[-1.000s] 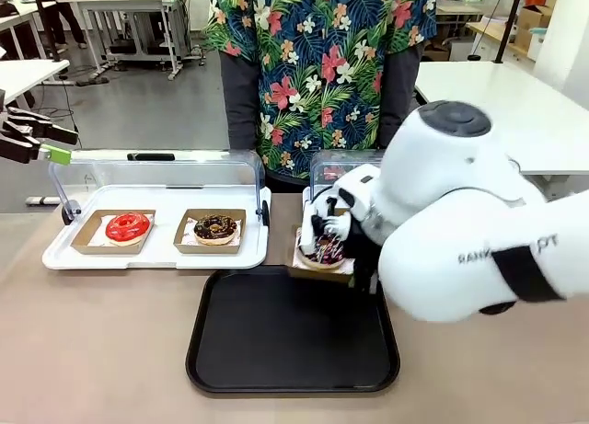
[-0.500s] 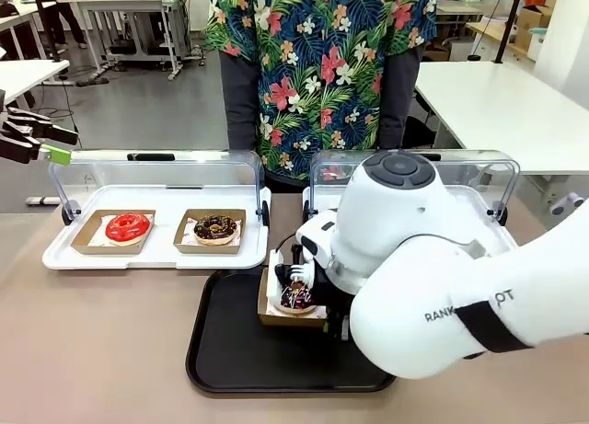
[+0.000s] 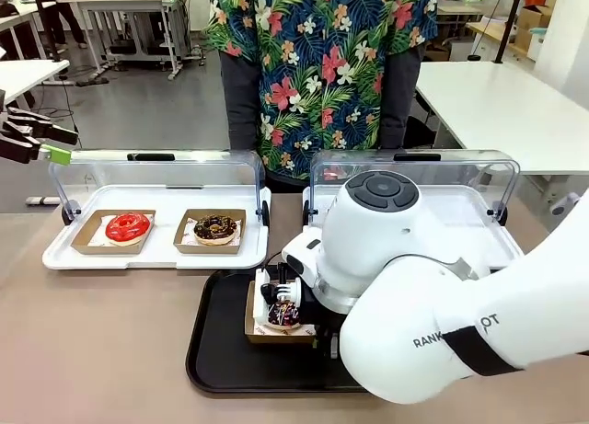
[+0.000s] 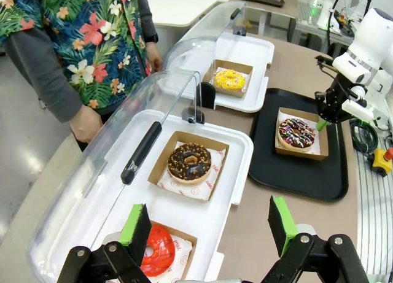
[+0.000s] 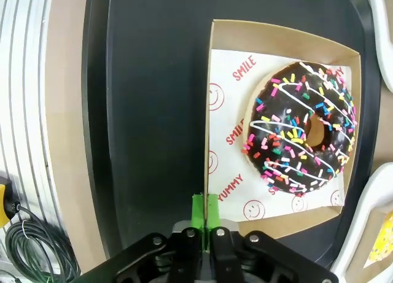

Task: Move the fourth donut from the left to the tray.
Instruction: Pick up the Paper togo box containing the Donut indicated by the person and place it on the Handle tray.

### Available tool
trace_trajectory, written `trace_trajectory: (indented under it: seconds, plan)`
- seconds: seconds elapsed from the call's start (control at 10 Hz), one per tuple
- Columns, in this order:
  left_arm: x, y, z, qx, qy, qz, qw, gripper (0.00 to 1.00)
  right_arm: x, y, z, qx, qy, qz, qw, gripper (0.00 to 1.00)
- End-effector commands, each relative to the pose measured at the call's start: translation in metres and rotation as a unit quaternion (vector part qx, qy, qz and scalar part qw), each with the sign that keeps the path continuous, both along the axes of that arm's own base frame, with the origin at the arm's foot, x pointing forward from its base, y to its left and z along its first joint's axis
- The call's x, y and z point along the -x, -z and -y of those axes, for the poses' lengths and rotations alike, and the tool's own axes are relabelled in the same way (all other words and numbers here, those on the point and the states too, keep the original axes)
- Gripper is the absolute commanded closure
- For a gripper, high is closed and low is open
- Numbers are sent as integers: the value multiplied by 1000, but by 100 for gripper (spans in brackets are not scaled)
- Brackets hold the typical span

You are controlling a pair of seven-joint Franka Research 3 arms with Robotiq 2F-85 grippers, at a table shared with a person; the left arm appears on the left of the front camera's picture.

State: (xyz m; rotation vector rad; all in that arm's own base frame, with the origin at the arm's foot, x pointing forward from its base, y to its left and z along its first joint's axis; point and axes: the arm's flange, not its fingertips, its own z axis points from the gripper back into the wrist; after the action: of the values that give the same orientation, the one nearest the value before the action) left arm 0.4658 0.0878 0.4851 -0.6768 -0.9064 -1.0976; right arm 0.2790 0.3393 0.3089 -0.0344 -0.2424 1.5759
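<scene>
My right gripper (image 5: 206, 210) pinches the holder's edge, the fourth donut (image 5: 301, 127) sitting over the tray (image 5: 147, 111), bare black floor alongside; my left gripper (image 4: 209, 224) hangs spread wide above the white display tray (image 4: 233, 154)

Bright, even overhead light; soft shadows. Glare on clear lids (image 4: 132, 120). Wide-angle bending at wrist-view edges. All views sharp.

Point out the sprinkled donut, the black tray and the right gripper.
sprinkled donut (image 5: 301, 129), right wrist view, glazed ring beside its hole
black tray (image 4: 288, 172), left wrist view, bare floor near its holder
right gripper (image 5: 207, 212), right wrist view, between green pads pinching the holder wall
</scene>
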Motion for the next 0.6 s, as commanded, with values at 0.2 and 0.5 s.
trace_trajectory:
  seconds: [0.2, 0.5]
  plan:
    - [0, -2, 0, -2, 3, -1, 1000, 0, 36, 19, 44, 6, 10, -10, 1000, 98]
    - [0, -2, 0, -2, 3, -1, 1000, 0, 33, 18, 45, 4, 7, -15, 1000, 98]
